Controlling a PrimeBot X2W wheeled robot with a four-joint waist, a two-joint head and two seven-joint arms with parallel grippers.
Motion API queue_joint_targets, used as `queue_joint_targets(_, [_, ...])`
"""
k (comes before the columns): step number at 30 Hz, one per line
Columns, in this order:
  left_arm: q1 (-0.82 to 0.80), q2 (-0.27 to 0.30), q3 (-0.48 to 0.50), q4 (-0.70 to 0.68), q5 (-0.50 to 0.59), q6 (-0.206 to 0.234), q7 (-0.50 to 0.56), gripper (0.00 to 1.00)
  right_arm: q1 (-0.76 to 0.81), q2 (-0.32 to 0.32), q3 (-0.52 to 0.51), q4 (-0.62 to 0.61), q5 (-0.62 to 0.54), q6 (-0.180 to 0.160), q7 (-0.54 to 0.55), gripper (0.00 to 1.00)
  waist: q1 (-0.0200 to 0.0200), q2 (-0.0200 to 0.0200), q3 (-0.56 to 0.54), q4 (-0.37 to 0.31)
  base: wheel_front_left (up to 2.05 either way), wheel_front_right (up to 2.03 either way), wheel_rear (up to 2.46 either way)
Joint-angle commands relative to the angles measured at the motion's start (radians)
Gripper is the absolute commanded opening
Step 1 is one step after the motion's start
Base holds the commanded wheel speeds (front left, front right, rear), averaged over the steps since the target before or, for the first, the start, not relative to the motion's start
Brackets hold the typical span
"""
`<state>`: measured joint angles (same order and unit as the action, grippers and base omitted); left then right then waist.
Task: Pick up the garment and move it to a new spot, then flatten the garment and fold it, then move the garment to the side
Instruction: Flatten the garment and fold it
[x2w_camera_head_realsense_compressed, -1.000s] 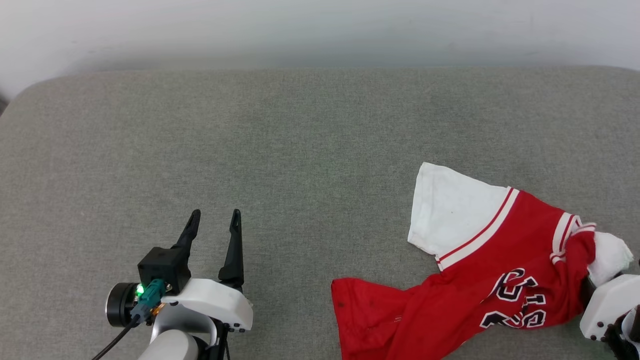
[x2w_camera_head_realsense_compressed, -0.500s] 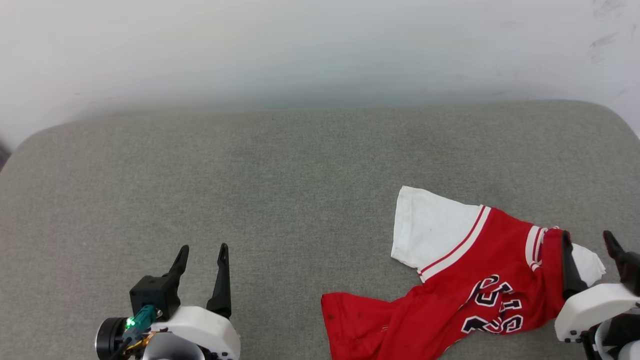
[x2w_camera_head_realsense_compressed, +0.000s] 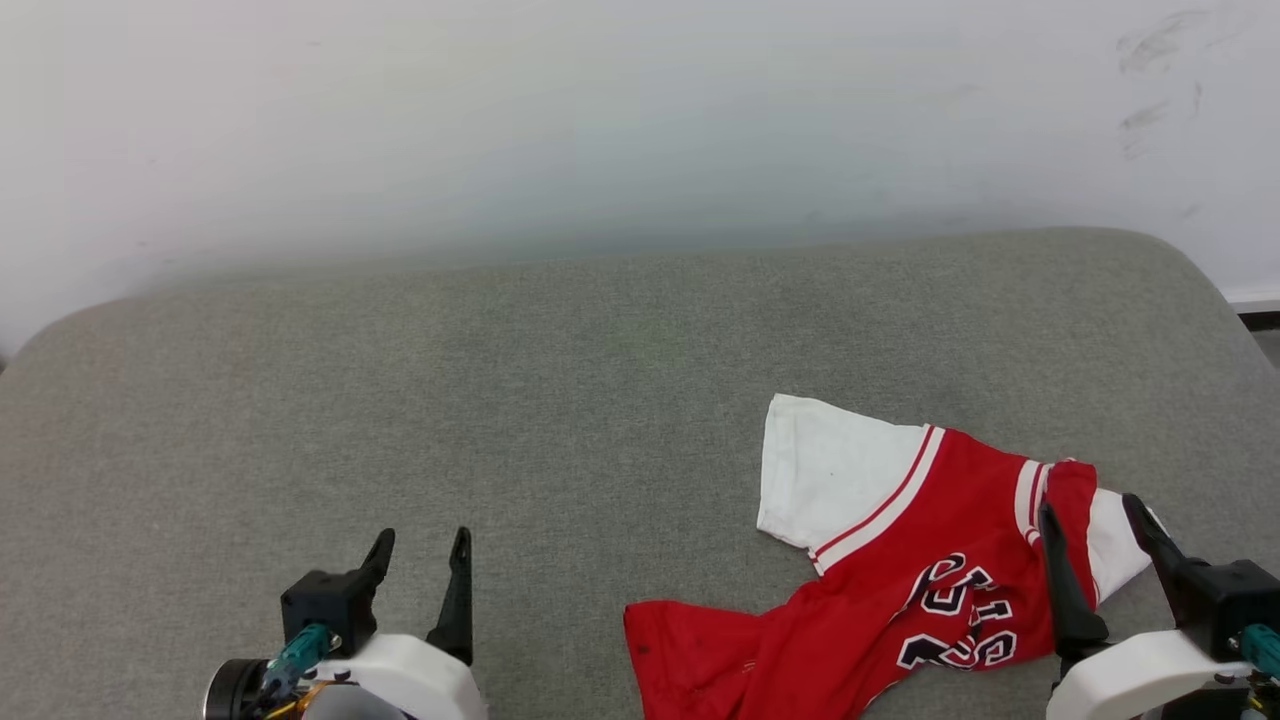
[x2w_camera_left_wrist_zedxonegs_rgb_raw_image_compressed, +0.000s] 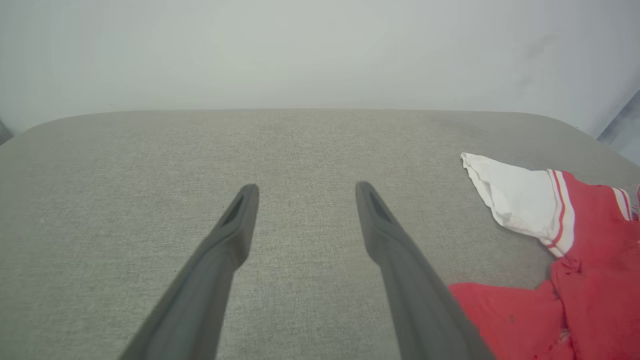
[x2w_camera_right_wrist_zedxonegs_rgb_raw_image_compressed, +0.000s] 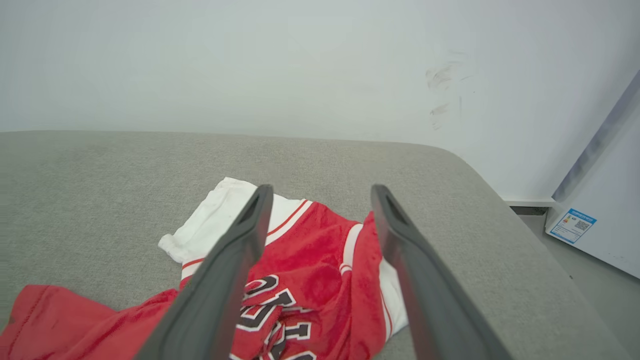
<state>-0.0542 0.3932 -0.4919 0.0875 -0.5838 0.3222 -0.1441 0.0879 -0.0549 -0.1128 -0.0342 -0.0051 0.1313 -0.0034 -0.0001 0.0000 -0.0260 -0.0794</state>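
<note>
Spread right claw (x2w_camera_right_wrist_zedxonegs_rgb_raw_image_compressed: 320, 192) above garment (x2w_camera_right_wrist_zedxonegs_rgb_raw_image_compressed: 310, 265)

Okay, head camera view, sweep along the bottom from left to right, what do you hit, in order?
left gripper, open → the garment, crumpled, red hem end first, white sleeve behind → right gripper, open, at the garment's right end

The garment (x2w_camera_head_realsense_compressed: 960, 500) bears black, white-outlined lettering (x2w_camera_head_realsense_compressed: 950, 620), too crumpled to read whole. A blue-and-white sticker (x2w_camera_right_wrist_zedxonegs_rgb_raw_image_compressed: 572, 226) with a QR code sits on a white panel (x2w_camera_right_wrist_zedxonegs_rgb_raw_image_compressed: 612, 200), its print too small to read.
</note>
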Motion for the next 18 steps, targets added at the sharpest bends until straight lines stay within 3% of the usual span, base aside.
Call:
queue_joint_targets(1, [-0.028,0.002,-0.006,-0.002,0.005,-0.007,0.011,1.00,0.010,0.005,0.006,-0.017,0.005,-0.001,0.003,1.00,0.0001,0.0000,0.005,-0.007,0.00,0.00,0.00])
queue_joint_targets(6, [-0.097,0.006,-0.093,0.005,0.021,-0.070,0.135,1.00,0.005,0.005,0.017,-0.058,0.026,-0.001,0.014,1.00,0.0001,0.0000,0.039,-0.022,0.00,0.00,0.00])
queue_joint_targets(18, [-0.334,0.004,-0.302,0.094,0.007,-0.252,0.607,1.00,-0.096,0.005,0.045,-0.056,0.036,-0.001,-0.026,1.00,0.0001,0.0000,0.182,-0.076,0.00,0.00,0.00])
